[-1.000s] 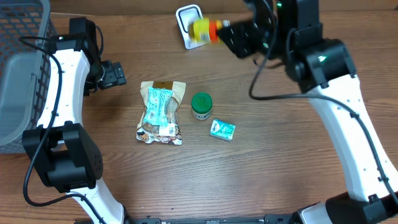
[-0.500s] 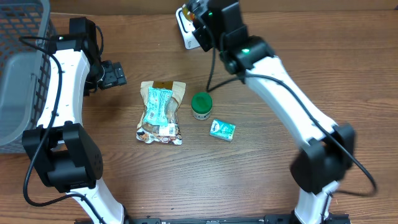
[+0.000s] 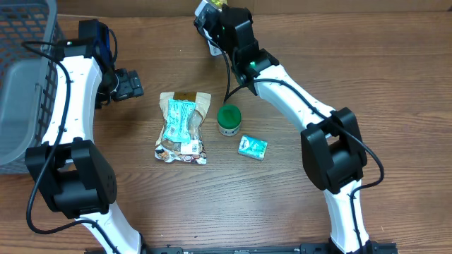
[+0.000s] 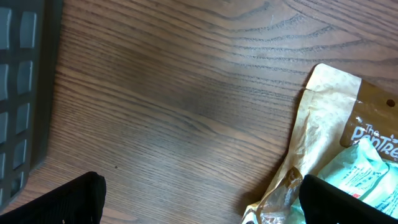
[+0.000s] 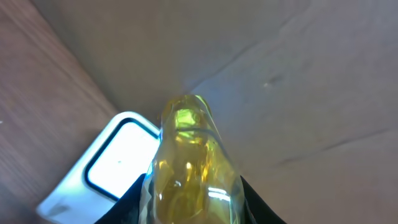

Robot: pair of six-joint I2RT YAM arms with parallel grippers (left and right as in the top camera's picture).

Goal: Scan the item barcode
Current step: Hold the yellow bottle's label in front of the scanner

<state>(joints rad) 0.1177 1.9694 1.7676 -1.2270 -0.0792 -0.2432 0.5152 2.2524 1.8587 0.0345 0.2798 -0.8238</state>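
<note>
Since the earlier frames the right arm has swung from the right side of the table across to the far edge. Its right gripper point(image 3: 220, 20) now sits over the scanner point(image 5: 99, 168), and the arm's links stretch diagonally back to the near right. Nothing else on the table has shifted.

The right gripper's fingers pinch the yellow bottle point(image 5: 189, 162), one on each side of its body. The bottle's long axis runs straight out from the jaws, toward the wall beyond the table's far edge. In the right wrist view the scanner's white-rimmed window lies just left of and under the bottle, partly hidden by it. Whether they touch cannot be told.

The bottle is translucent yellow and glossy, with rounded shoulders. No label or barcode shows from here, so it probably needs rolling about its long axis until the code faces the window.

The left gripper point(image 3: 133, 85) hangs spread wide, empty, well apart to the left. It sits between the basket point(image 3: 21, 85) and the snack pouch point(image 3: 182, 127).
</note>
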